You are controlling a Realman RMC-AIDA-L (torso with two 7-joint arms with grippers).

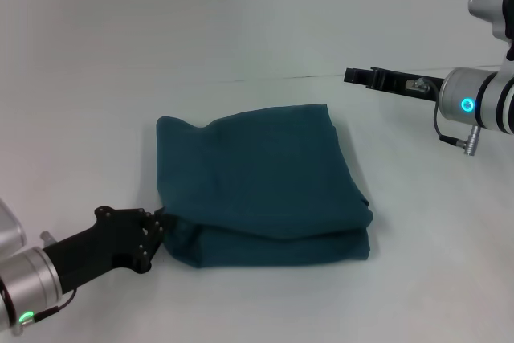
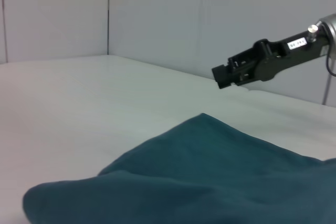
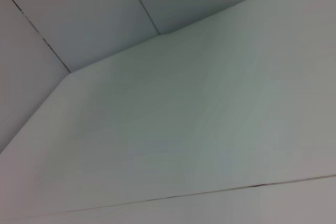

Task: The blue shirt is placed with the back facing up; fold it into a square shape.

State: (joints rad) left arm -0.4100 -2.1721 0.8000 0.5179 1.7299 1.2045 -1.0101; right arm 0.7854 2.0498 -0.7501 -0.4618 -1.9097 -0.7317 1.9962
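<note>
The blue shirt lies folded into a rough, thick square in the middle of the white table, plain side up. My left gripper is low at the shirt's near left corner, shut on the edge of the cloth there. The left wrist view looks across the shirt's humped top surface from very close. My right gripper hangs in the air beyond the shirt's far right corner, apart from it, and shows as a black bar in the left wrist view.
The white table spreads out on all sides of the shirt. A pale wall with panel seams stands behind it. The right wrist view shows only bare table and wall.
</note>
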